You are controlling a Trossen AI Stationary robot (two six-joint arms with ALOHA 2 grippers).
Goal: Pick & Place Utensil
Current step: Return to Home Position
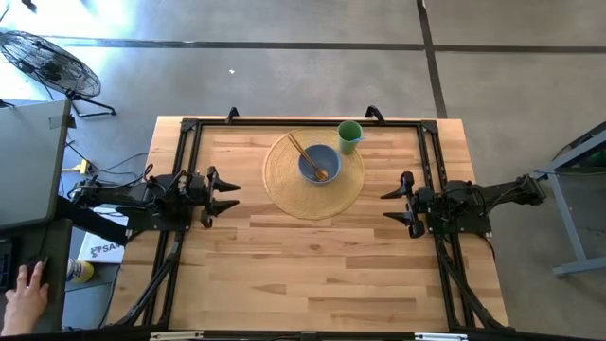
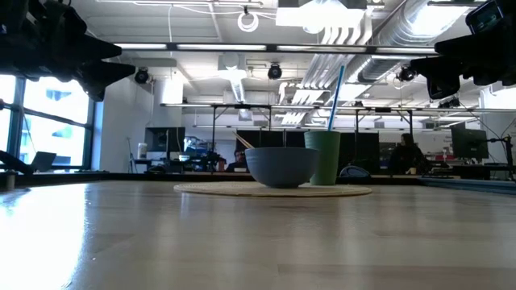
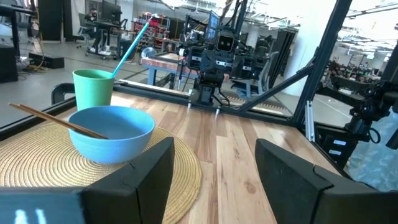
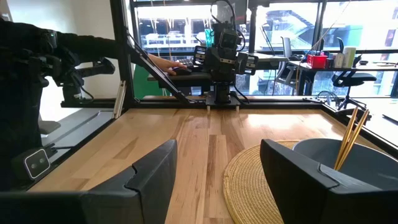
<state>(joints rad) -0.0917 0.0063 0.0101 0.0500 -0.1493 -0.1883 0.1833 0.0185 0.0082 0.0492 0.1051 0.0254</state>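
Observation:
A blue bowl (image 1: 319,163) stands on a round woven mat (image 1: 284,189) at the table's far middle. Two thin wooden utensils (image 1: 303,152) have their lower ends in the bowl and lean on its far-left rim. The left wrist view shows the bowl (image 3: 112,132) and utensils (image 3: 56,120). The right wrist view shows the utensils (image 4: 349,140). A green cup (image 1: 349,135) holding a blue straw (image 3: 130,38) stands at the mat's far right edge. My left gripper (image 1: 230,195) hovers open left of the mat. My right gripper (image 1: 390,206) hovers open right of it. Both point level at the middle and touch nothing.
A black frame (image 1: 189,128) runs along the table's far edge and both sides. The near half of the wooden table (image 1: 312,275) is bare board. A person's hand (image 1: 24,289) rests at a desk beyond the left edge, and a fan (image 1: 52,62) stands on the floor.

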